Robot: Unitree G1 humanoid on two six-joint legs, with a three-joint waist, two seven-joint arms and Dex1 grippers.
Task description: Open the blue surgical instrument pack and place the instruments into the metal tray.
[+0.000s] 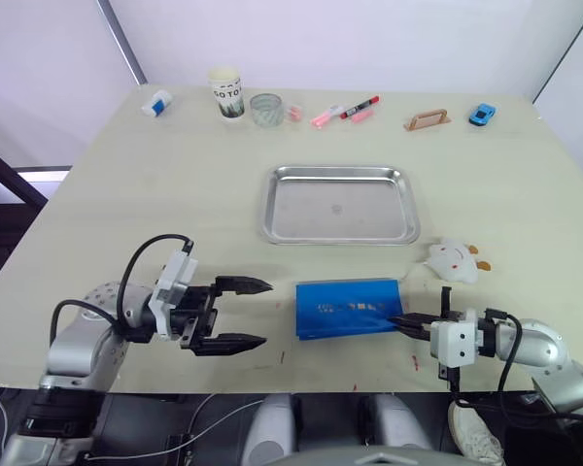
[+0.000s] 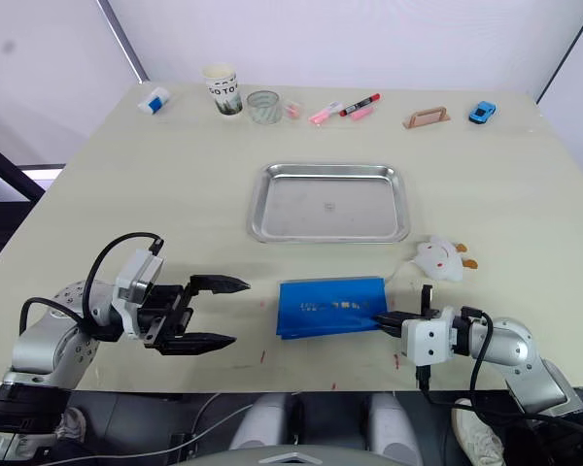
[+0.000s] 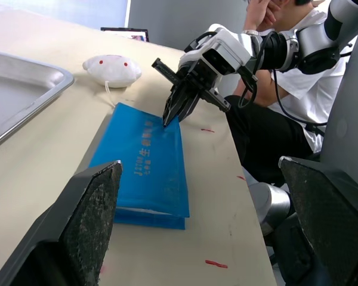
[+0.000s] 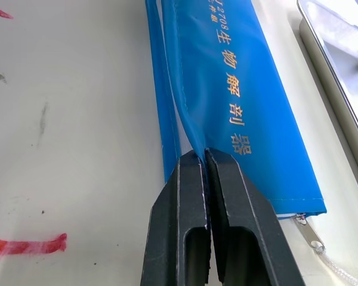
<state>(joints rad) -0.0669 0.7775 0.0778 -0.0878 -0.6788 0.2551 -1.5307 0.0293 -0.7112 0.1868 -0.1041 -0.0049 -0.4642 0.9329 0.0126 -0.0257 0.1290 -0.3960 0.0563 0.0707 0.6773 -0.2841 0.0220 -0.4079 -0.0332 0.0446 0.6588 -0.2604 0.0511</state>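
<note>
Pale table (image 1: pixel 126 194), clutter along far edge. Left gripper (image 1: pixel 245 313) hovers just left of the blue surgical instrument pack (image 1: pixel 348 308), fingers wide apart, holding nothing. Pack lies flat at the near edge, still closed; no instruments visible. Metal tray (image 1: pixel 340 203) sits just beyond it, empty. Right gripper (image 1: pixel 405 323) has its fingers pinched together on the pack's right edge, nipping the top flap. Judgement: task barely started; opening is only under way, every instrument still left to move.
</note>
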